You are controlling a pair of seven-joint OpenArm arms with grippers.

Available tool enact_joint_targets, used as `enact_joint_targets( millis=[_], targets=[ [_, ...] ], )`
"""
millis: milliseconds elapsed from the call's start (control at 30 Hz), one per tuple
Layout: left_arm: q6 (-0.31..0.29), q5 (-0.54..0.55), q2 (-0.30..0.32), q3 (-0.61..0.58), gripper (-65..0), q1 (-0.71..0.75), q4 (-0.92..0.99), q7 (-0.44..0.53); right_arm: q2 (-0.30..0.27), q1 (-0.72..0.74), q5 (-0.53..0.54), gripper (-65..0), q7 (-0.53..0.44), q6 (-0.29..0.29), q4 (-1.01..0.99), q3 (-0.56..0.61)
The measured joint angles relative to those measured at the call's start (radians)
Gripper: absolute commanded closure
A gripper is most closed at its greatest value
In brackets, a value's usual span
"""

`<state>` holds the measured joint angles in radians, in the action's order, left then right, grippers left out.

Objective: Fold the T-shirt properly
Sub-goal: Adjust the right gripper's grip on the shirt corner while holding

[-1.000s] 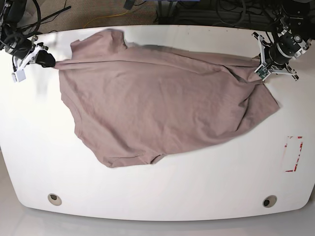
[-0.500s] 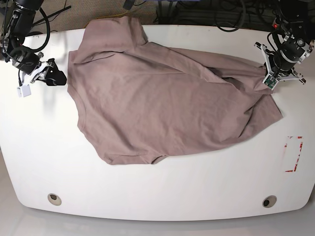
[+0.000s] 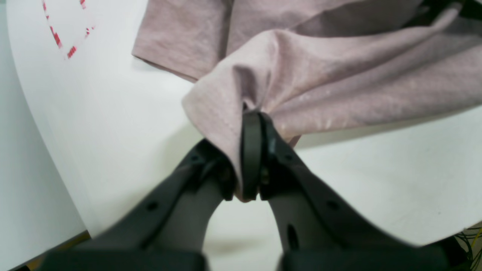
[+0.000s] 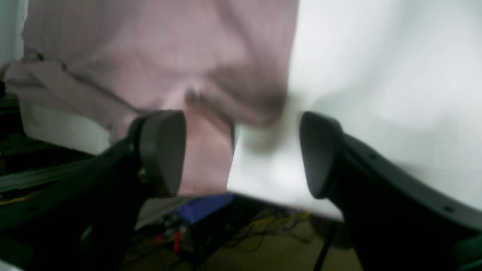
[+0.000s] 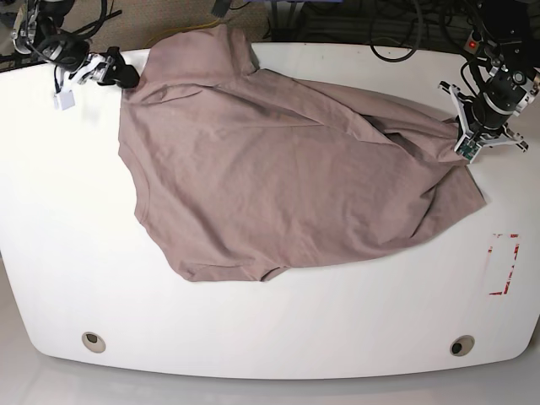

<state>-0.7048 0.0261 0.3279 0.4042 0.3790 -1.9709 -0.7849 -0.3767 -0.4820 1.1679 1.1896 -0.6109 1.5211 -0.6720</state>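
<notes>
The mauve-brown T-shirt (image 5: 278, 169) lies crumpled across the white table (image 5: 278, 321), one part reaching over the far edge. My left gripper (image 5: 464, 139) is at the shirt's right end, shut on a bunched fold of cloth (image 3: 263, 75); in the left wrist view the gripper (image 3: 251, 124) pinches a hemmed edge well above the table. My right gripper (image 5: 122, 76) sits at the far left corner beside the shirt's edge. In the right wrist view that gripper (image 4: 241, 154) is open and holds nothing, with the blurred T-shirt (image 4: 169, 56) beyond it.
A red dashed rectangle (image 5: 504, 263) is marked on the table at the right, also seen as a red marking (image 3: 64, 41) in the left wrist view. Two round holes (image 5: 94, 342) (image 5: 461, 345) sit near the front edge. Cables (image 5: 354, 17) lie beyond the far edge.
My right gripper has let go of the shirt's left edge, opened, and moved toward the far left corner. The shirt has shifted right and toward the far edge. My left gripper keeps its hold.
</notes>
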Motion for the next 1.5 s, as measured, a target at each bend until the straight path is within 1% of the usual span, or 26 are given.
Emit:
enact_joint_targets(
  millis=[133, 200, 267, 333, 467, 533, 633, 667, 733, 767, 833, 867, 900, 933, 1133, 1267, 1367, 1433, 1500],
  targets=[
    [0.000, 0.003, 0.000, 0.000, -0.4, 0.000, 0.000, 0.000, 0.060, -0.056, -0.011, -45.7, 0.001, 0.000, 0.071, 0.005],
    [0.000, 0.003, 0.000, 0.000, -0.4, 0.000, 0.000, 0.000, 0.082, -0.069, -0.007, -45.5, 0.001, 0.000, 0.101, 0.010],
    [0.000, 0.003, 0.000, 0.000, -0.4, 0.000, 0.000, 0.000, 0.093, -0.072, -0.008, -45.3, -0.004, 0.000, 0.112, 0.039],
    [0.000, 0.003, 0.000, 0.000, -0.4, 0.000, 0.000, 0.000, 0.113, -0.064, -0.030, -45.3, -0.003, 0.000, 0.112, 0.078],
    [0.000, 0.003, 0.001, 0.000, -0.4, 0.000, 0.000, 0.000, 0.155, -0.036, -0.090, -45.3, -0.012, -0.012, 0.115, 0.078],
    [0.000, 0.004, 0.002, 0.001, -0.4, 0.000, 0.000, 0.000, 0.169, -0.023, -0.100, -45.3, -0.016, -0.017, 0.119, 0.080],
    [0.000, 0.004, 0.000, 0.001, -0.4, 0.000, 0.000, 0.000, 0.174, -0.017, -0.103, -45.0, -0.016, -0.015, 0.121, 0.089],
    [0.000, 0.004, 0.000, 0.001, -0.4, 0.000, 0.000, 0.000, 0.174, -0.018, -0.104, -43.3, -0.023, -0.014, 0.121, 0.105],
    [0.000, 0.004, 0.000, 0.001, -0.4, 0.000, 0.000, 0.000, 0.172, -0.012, -0.105, -36.3, -0.029, -0.015, 0.121, 0.134],
    [0.000, 0.004, 0.000, 0.001, -0.4, 0.000, 0.000, 0.000, 0.174, -0.005, -0.107, -30.0, -0.029, -0.015, 0.121, 0.142],
    [0.000, 0.004, 0.000, 0.001, -0.4, 0.000, 0.000, 0.000, 0.181, 0.009, -0.123, -14.4, -0.018, -0.013, 0.119, 0.144],
    [0.000, 0.004, 0.000, 0.001, -0.4, 0.000, 0.000, 0.000, 0.181, 0.011, -0.133, -8.2, -0.021, 0.000, 0.119, 0.144],
    [0.000, 0.004, 0.000, 0.001, -0.4, 0.000, 0.000, 0.000, 0.180, 0.010, -0.143, -1.0, -0.027, 0.000, 0.119, 0.144],
    [0.000, 0.004, 0.000, 0.001, -0.4, 0.000, 0.000, 0.000, 0.179, 0.007, -0.144, 0.0, -0.029, 0.001, 0.118, 0.144],
    [0.000, 0.004, 0.000, 0.001, -0.4, 0.000, 0.000, 0.000, 0.169, 0.002, -0.142, 0.0, -0.041, 0.000, 0.119, 0.143],
    [0.000, 0.015, -0.010, 0.001, 0.0, 0.000, -0.005, 0.002, 0.171, -0.038, -0.132, 0.0, -0.041, -0.004, 0.216, 0.100],
    [0.000, 0.064, -0.043, 0.010, 0.0, 0.005, -0.005, 0.060, 0.172, -0.087, -0.145, 0.0, -0.037, -0.002, 0.331, 0.075],
    [0.000, 0.092, -0.045, 0.018, -1.1, 0.013, -0.006, 0.089, 0.174, -0.100, -0.139, 0.0, -0.034, -0.003, 0.363, 0.077],
    [0.000, 0.078, -0.042, 0.024, -1.9, 0.019, -0.006, 0.090, 0.174, -0.097, -0.139, 0.0, -0.038, 0.000, 0.368, 0.077]
  ],
)
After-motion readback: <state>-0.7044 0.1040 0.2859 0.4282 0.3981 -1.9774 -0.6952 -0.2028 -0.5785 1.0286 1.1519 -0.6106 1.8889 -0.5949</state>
